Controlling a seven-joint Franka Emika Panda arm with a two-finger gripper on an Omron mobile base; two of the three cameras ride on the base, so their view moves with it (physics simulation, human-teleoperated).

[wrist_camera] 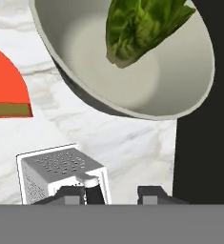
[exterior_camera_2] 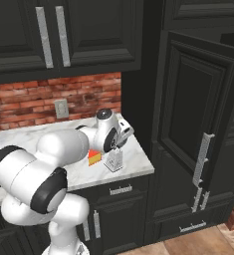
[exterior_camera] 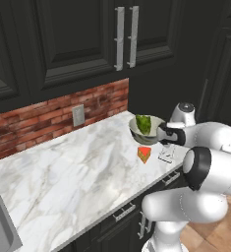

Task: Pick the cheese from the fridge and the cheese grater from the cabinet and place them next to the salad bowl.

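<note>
Standing upright on the marble counter (exterior_camera: 63, 172), near its right end: cheese grater (wrist_camera: 61, 174), dotted face up toward the hand camera. Sitting just beside it, cheese (exterior_camera: 144, 154), orange wedge, apart from the grater. Resting just behind both, salad bowl (wrist_camera: 180, 102) holding lettuce (wrist_camera: 139, 26). Hovering directly over the grater, gripper (wrist_camera: 111, 193), fingertips parted and straddling its top edge, one tip (wrist_camera: 70, 193) lying against the grater's upper corner; not clamping anything. Crowding the counter's right end, tall black cabinet (exterior_camera_2: 193, 139). Running behind, brick backsplash (exterior_camera: 48, 115) with a grey outlet (exterior_camera: 78, 114). Hanging above, black wall cabinets (exterior_camera: 77, 39).
</note>
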